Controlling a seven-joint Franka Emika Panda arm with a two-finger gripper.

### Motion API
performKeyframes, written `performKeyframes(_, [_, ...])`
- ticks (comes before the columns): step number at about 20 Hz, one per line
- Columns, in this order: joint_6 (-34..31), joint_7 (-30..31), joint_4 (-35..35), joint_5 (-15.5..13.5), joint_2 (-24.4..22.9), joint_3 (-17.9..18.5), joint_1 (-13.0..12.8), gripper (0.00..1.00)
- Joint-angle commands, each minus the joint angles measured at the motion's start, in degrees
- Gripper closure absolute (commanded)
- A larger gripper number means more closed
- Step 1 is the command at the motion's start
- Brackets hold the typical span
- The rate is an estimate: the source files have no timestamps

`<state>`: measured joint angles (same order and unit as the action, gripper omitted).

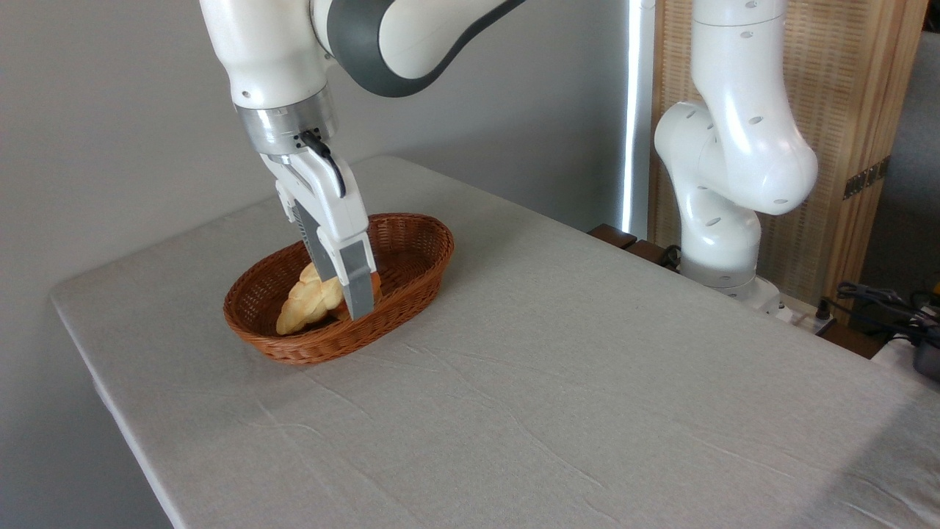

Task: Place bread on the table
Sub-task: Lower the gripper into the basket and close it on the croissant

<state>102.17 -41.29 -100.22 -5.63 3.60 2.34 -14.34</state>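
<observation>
Camera view: gripper (pixel 351 297) is at the basket (pixel 411 246) on the table (pixel 587 367), its fingers at the bread (pixel 308 301) lying inside. Whether they clamp the loaf, I cannot tell.

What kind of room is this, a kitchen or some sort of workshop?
Most likely a robot lab or test room, not a kitchen. A robot arm is fixed beside a cloth-covered table, loose cables lie at the right, and the only food is bread in a basket.

Basket (pixel 411 275) wall around bread (pixel 308 303) (low)
</observation>
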Motion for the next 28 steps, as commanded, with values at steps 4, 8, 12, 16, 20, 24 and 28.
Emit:
performKeyframes(4, [8.0,5.9,-3.7,-7.6,0.0,-3.8,-0.3,0.00])
performKeyframes(8, [8.2,8.9,-4.4,-7.9,0.4,-7.3,-0.2,0.00])
performKeyframes(12, [8.5,8.9,-4.3,-7.9,2.4,-9.3,-0.3,0.00])
performKeyframes(16, [10.1,8.9,-4.3,-7.1,4.7,-10.4,-0.3,0.00])
performKeyframes(20, [10.7,8.9,-4.1,-5.4,6.2,-10.6,-0.3,0.00])
performKeyframes(24, [10.7,8.6,-4.0,-3.8,6.1,-10.7,-0.1,0.13])
performKeyframes(28, [10.3,8.2,-3.8,-3.8,5.8,-10.5,0.0,0.62])
